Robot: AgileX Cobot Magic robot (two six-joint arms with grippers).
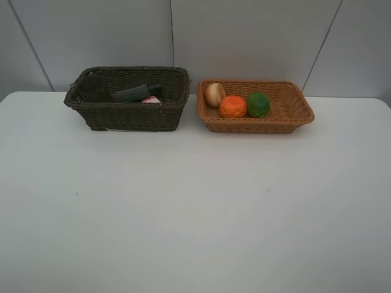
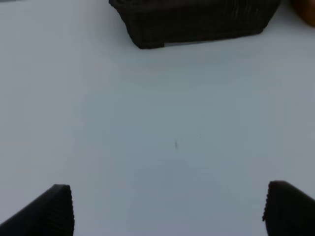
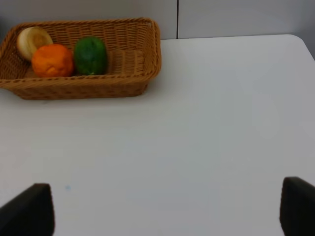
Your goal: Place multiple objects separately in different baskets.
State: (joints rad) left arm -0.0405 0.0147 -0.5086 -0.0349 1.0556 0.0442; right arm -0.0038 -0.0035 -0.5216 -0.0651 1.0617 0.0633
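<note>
Our two claws, left (image 2: 167, 209) and right (image 3: 167, 211), spread empty, well apart from both filled baskets, dark (image 1: 128, 116) and tan (image 1: 287, 116), at the worktop's (image 1: 195, 207) far edge.

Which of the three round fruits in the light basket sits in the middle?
The orange tangerine. It lies between the pale peach on one side and the green lime on the other, inside the tan wicker basket.

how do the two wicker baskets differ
The dark brown wicker basket has taller walls; the light orange-tan wicker basket is shallower. The dark one holds a dark green bottle lying on its side, the tan one an orange tangerine and green lime. Both are rectangular, woven, and side by side.
</note>
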